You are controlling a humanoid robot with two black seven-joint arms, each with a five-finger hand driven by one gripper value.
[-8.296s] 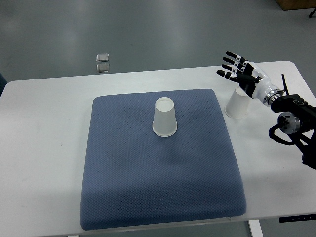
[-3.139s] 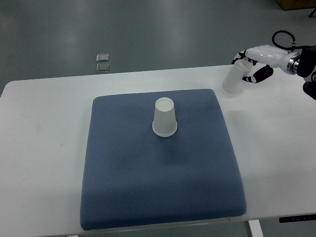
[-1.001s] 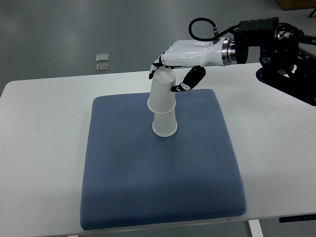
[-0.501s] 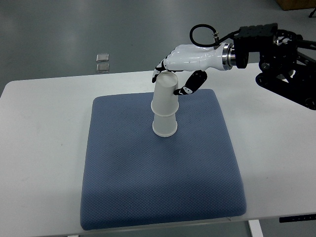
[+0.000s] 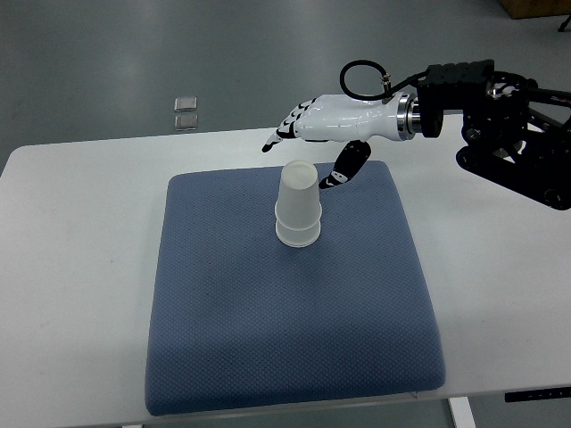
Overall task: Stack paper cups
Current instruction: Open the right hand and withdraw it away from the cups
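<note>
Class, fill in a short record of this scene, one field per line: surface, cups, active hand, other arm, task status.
surface: white table with a blue mat on it
cups: upper paper cup upside down, nested over the lower paper cup, near the mat's middle
active hand: right hand, fingers spread, just above the stack, holding nothing
other arm: left arm not in view
task status: the two cups appear stacked and released

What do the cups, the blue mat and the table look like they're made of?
Cups: probably thin paper, matte white, slightly translucent walls. Mat: looks like soft foam or fabric, with a fine dotted weave and rounded edges. Table: smooth white top, likely laminate, faint sheen; core unknowable.
</note>
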